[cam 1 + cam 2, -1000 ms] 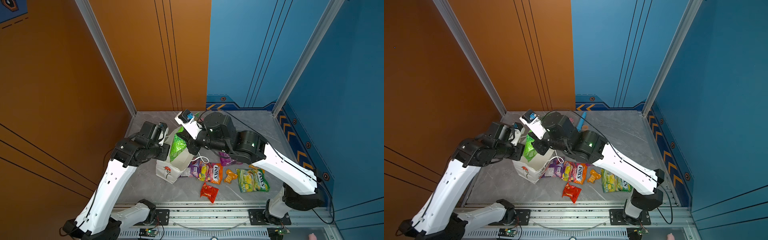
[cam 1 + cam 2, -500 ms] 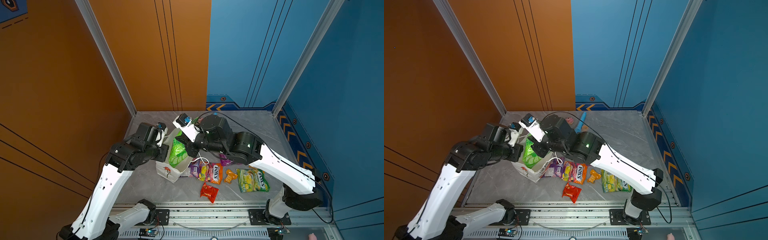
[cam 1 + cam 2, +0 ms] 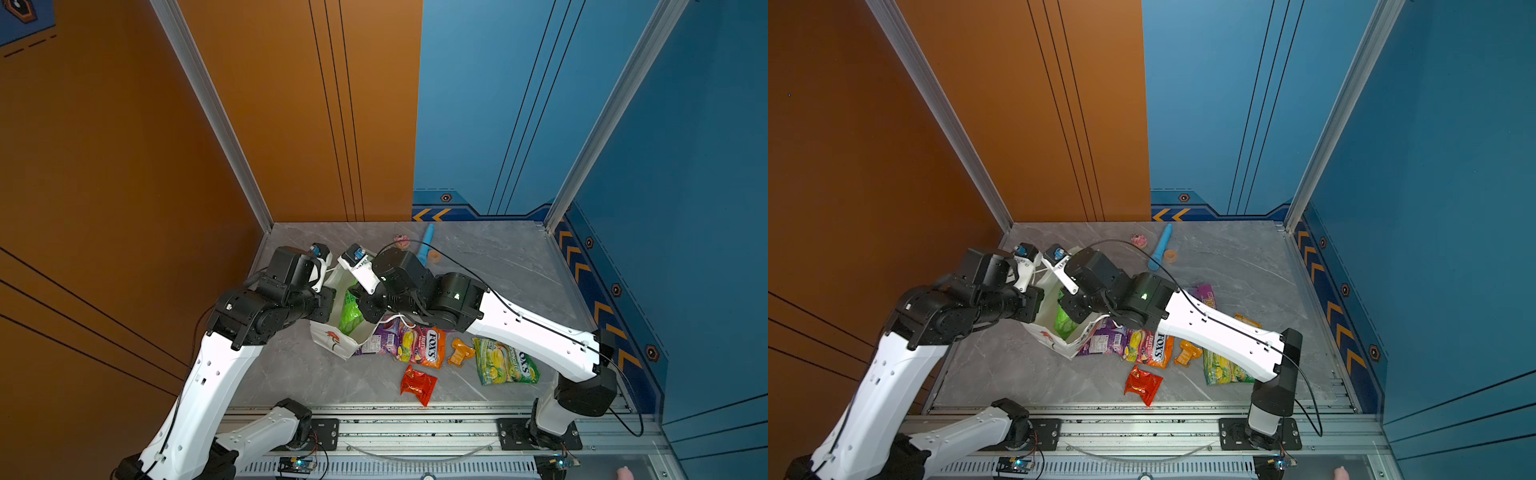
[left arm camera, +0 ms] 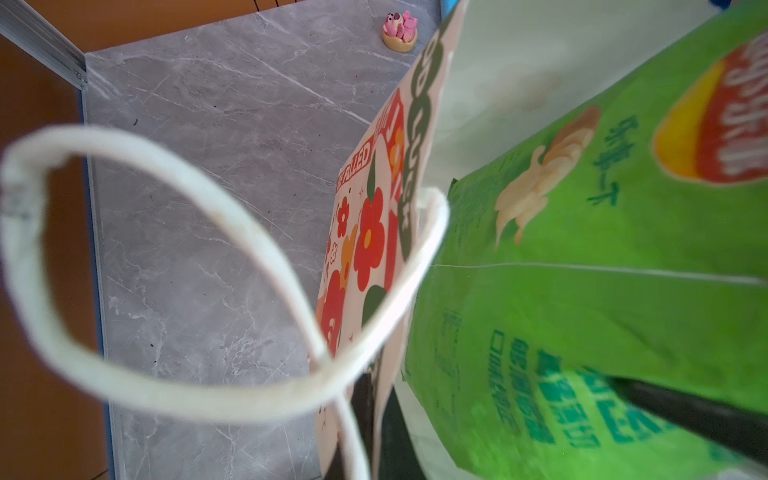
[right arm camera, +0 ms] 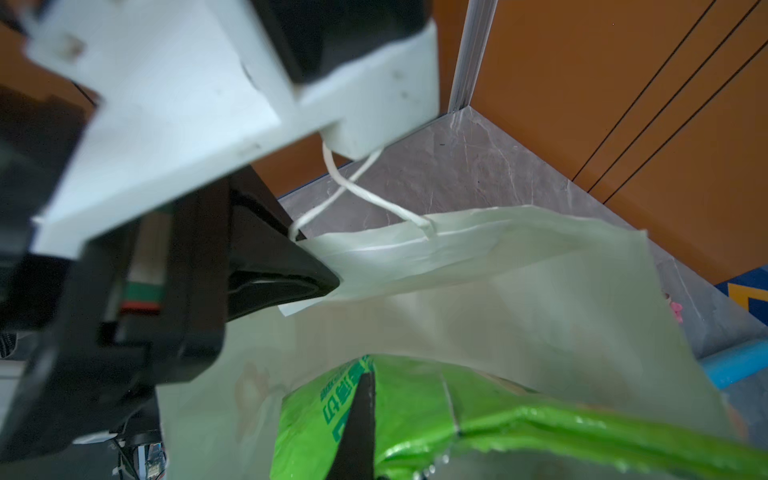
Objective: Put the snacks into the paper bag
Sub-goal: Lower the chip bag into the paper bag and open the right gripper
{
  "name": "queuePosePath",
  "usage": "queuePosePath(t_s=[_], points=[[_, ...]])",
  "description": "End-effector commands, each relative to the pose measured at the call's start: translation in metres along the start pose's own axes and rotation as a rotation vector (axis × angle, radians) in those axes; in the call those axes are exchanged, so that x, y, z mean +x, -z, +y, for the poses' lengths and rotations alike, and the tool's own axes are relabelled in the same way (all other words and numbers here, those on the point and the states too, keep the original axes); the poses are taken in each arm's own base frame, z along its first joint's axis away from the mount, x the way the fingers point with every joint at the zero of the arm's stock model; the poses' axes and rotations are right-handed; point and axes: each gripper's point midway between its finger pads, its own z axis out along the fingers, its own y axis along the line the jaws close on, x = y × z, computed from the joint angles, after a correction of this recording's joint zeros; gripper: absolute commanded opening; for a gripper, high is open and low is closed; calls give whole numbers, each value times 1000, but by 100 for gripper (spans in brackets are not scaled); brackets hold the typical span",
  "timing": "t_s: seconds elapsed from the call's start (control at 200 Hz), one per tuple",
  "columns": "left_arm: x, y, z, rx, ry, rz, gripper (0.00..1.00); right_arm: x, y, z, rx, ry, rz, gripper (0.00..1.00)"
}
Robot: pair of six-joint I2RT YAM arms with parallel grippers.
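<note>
My left jaws are clenched on the rim of the white paper bag with red flower prints (image 3: 332, 338), which stands on the grey marbled bench (image 3: 291, 374) with its mouth pulled open. The large green crinkly chip bag (image 3: 350, 316) hangs partway inside it, pinched in my right jaws. I'd hold the rim taut, lower the packet straight down the middle, and let go only once it sits well below the rim. To the right, the purple pack (image 3: 384, 336), the orange FOX'S bag (image 3: 426, 349) and other packets lie on the bench.

"FOX'S" on orange packet (image 3: 430, 348), green packet (image 3: 505, 362)
</note>
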Motion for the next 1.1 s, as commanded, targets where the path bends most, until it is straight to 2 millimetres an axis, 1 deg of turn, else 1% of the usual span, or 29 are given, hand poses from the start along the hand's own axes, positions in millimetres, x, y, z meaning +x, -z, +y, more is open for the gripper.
queuePosePath(t_s=[0.0, 0.11, 0.28, 0.355, 0.446, 0.591, 0.771, 0.906, 1.096], points=[[-5, 1, 10, -48, 34, -48, 0, -4, -4, -9, 45, -120, -26, 0], [-8, -2, 20, -96, 78, -70, 0, 8, -13, -8, 51, -200, 9, 0], [-10, -7, 30, -147, 156, -116, 0, 31, -35, -6, 61, -305, 64, 0], [-10, -7, 34, -167, 180, -131, 0, 38, -44, -5, 64, -337, 83, 0], [-8, -8, 39, -195, 201, -141, 0, 40, -51, -7, 83, -365, 86, 0], [-5, -8, 48, -239, 241, -154, 0, 45, -62, -14, 130, -410, 88, 0], [-1, -16, 61, -305, 255, -175, 0, 61, -84, -31, 213, -443, 111, 0], [3, -23, 68, -295, 297, -160, 0, 63, -86, -38, 252, -441, 102, 0], [7, -37, 71, -268, 323, -120, 0, 53, -82, -40, 253, -422, 80, 0]])
